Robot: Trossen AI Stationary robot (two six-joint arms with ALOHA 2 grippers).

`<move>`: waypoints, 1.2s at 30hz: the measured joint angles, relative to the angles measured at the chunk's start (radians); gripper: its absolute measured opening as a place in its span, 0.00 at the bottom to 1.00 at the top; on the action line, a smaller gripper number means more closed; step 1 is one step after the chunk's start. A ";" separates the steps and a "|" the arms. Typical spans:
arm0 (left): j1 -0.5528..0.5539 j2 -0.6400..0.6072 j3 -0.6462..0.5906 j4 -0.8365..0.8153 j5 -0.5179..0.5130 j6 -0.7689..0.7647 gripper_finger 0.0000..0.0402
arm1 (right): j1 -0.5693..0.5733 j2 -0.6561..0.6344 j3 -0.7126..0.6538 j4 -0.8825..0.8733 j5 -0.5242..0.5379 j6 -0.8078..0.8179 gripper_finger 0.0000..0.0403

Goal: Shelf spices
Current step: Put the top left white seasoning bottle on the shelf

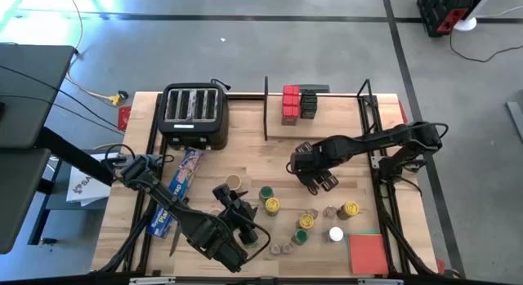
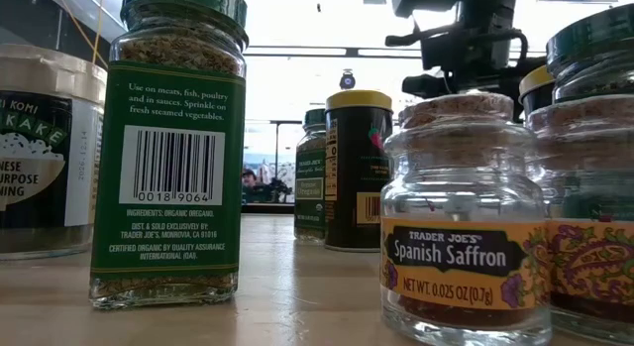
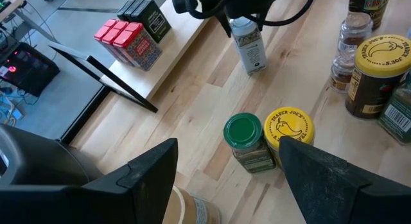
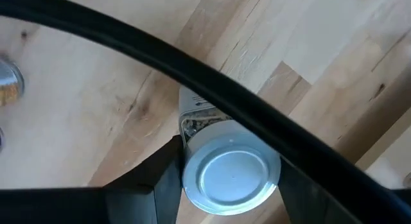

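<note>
The shelf (image 1: 327, 126) stands at the table's far side, with red tins (image 1: 290, 104) and black boxes (image 1: 308, 103) on its board. Several round spice jars stand on the table's near right, among them a green-lidded (image 3: 243, 131) and a yellow-lidded one (image 3: 289, 128). My right gripper (image 1: 317, 180) points down just in front of the shelf, shut on a silver-lidded, white-labelled jar (image 4: 231, 179). My left gripper (image 3: 225, 179) hovers open above the table left of the jar cluster, touching nothing. My right gripper has the silver-lidded jar by its lid's rim (image 4: 186, 176), pinched between the two fingers, one on each side. The fingers come from above, pointing down. The jar stands about upright with its base (image 3: 255, 67) on the table.
A black four-slot toaster (image 1: 194, 113) sits at the far left, and a long blue wrap box (image 1: 181, 187) lies in front of it. A red square pad (image 1: 368, 252) lies at the near right corner. A black cable (image 4: 192, 63) crosses the right wrist view.
</note>
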 joint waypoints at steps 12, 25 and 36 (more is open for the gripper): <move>0.001 0.000 0.000 -0.001 -0.001 0.002 0.67 | -0.052 -0.024 0.072 -0.099 -0.063 0.167 0.49; -0.016 0.000 0.000 -0.114 -0.003 -0.045 0.67 | -0.229 0.068 0.635 -0.277 0.008 0.181 0.49; -0.066 -0.051 0.000 -0.181 -0.027 -0.140 0.67 | -0.558 0.421 1.177 -0.357 -0.126 0.101 0.49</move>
